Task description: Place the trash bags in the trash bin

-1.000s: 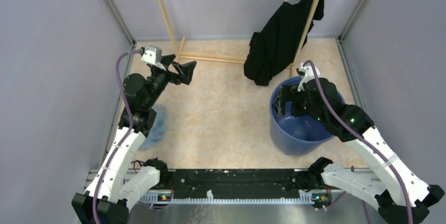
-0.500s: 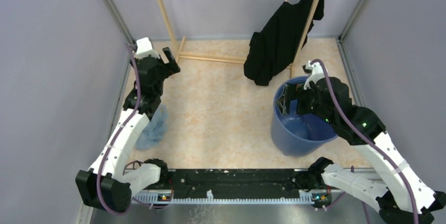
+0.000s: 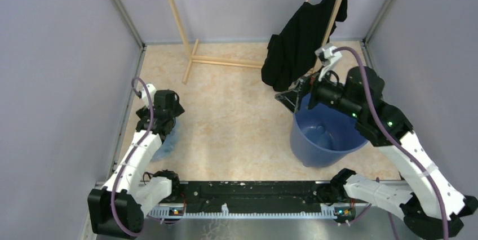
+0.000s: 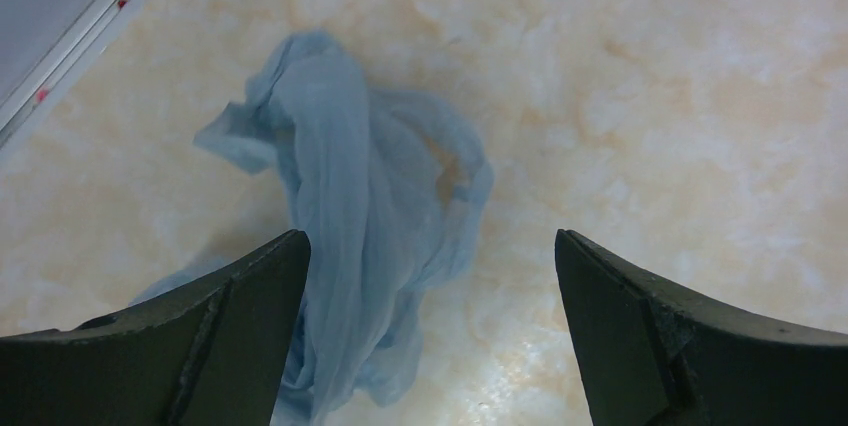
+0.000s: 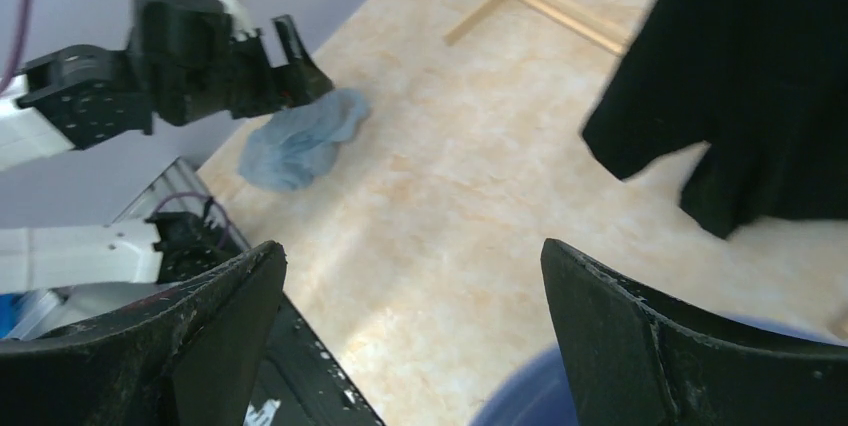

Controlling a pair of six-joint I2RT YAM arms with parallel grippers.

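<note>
top view: the left gripper is pointing down near the left wall, hanging directly over the trash bag. the bag is lying crumpled on the marbled floor, only its near edge showing past the arm. the trash bin is standing well apart, on the right side. the right gripper is hovering at the bin's far-left rim, aiming leftward, just beside the hem of a black garment hanging on a wooden rack.

left wrist view: the fingers are standing wide apart, gripping nothing. the trash bag is lying on the floor between and beyond them. its bulk is sitting nearer the finger on the picture's left, with the lower folds running just beside that finger. contact can't be told.

right wrist view: the jaws are spread wide, holding nothing. the bin's blue rim is peeking in at the lower edge between the fingers. the trash bag is lying far across the floor, under the left gripper.
</note>
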